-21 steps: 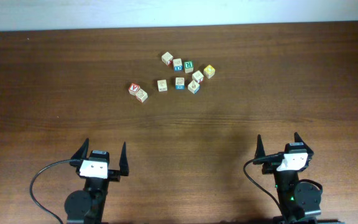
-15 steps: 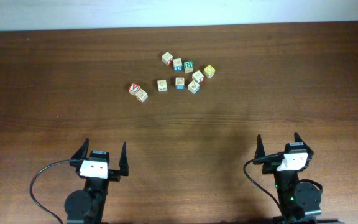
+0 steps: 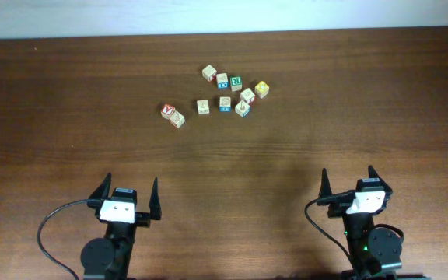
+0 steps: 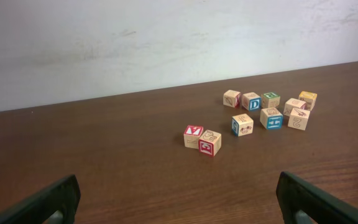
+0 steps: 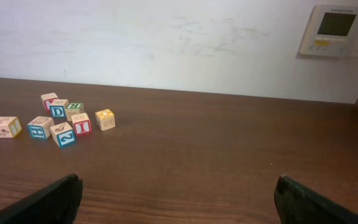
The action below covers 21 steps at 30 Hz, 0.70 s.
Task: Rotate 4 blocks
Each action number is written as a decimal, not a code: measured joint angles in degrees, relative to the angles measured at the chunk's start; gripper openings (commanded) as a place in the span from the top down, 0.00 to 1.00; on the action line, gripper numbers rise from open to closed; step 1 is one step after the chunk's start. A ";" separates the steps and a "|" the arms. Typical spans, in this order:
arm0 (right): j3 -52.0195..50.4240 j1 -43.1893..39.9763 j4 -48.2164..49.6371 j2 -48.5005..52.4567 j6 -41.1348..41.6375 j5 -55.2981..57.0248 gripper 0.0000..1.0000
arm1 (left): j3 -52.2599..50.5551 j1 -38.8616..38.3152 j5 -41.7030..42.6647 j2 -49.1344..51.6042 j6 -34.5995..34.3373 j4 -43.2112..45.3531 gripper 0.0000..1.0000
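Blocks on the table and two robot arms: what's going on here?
Nothing is being handled right now. A loose cluster of small wooden letter blocks lies toward the far side of the brown table. The left gripper and the right gripper are at the near edge, both open and empty, well short of the blocks. The job is to turn four of the blocks, and no block has been picked up yet.

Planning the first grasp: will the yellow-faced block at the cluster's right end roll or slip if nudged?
The yellow-faced block is a flat-sided cube, so it should slide or pivot, not roll. It looks like stiff wood, small, probably light. The neighbouring block sits close, so a push toward it may shift that too.
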 measured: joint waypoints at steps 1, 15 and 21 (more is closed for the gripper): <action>0.00 0.00 0.00 0.00 -0.04 0.00 0.01 | 0.00 0.00 0.02 0.00 0.00 0.00 0.01; 8.17 0.00 -6.43 0.09 -0.02 -0.02 0.01 | 0.52 0.00 0.00 0.07 -1.01 6.19 0.01; 22.88 0.04 -11.93 11.76 -0.07 -0.31 0.01 | 11.69 0.00 -0.68 12.46 -1.77 6.36 0.01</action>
